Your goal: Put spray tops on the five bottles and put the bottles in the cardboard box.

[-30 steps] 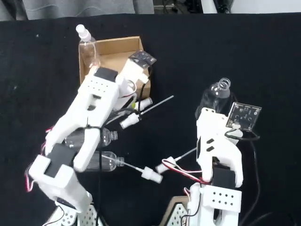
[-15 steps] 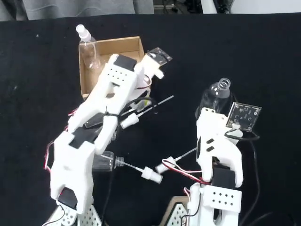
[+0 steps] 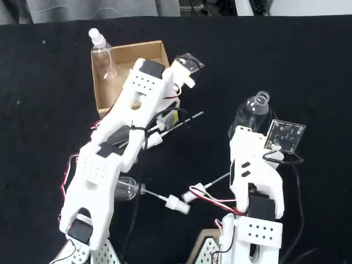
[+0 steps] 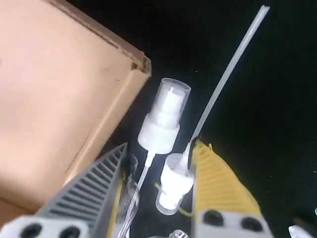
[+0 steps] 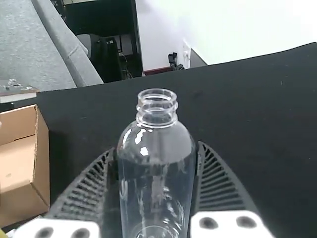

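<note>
Right gripper (image 5: 155,154) holds bottle (image 5: 157,124) — left gripper (image 4: 159,148) seemingly straddles spray tops (image 4: 166,116)

No text, nr or sign can be read in any view. Cardboard box (image 3: 129,55), upper left of the high view: plain brown walls. Clear bottle (image 5: 156,163), centre of right wrist view: plain wall. Small board (image 3: 286,136), right of centre in high view: tiny marks, too small to read.
</note>
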Action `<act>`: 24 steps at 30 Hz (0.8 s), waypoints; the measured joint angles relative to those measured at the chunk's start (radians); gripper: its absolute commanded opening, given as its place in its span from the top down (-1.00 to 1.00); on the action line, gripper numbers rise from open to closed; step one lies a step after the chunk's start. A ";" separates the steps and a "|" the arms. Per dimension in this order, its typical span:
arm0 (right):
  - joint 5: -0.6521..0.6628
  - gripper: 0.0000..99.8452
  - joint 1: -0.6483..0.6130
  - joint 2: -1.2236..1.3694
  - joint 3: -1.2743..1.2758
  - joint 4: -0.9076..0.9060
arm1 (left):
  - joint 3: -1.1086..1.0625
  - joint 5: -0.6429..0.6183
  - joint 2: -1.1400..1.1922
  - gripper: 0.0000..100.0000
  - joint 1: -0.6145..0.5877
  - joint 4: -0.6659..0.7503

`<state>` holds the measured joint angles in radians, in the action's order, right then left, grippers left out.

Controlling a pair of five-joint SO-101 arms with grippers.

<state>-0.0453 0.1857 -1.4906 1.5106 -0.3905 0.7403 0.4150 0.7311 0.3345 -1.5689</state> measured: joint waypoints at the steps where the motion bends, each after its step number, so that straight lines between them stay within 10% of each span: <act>1: 0.000 0.82 0.000 0.000 0.000 0.000 | 0.003 0.009 0.006 0.65 0.000 0.000; 24: 0.000 0.82 0.000 0.000 0.000 0.000 | 0.006 0.038 0.098 0.66 0.005 0.038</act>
<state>-0.0453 0.1857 -1.4906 1.5106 -0.3905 0.7465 0.4534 0.8293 0.3391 -1.5305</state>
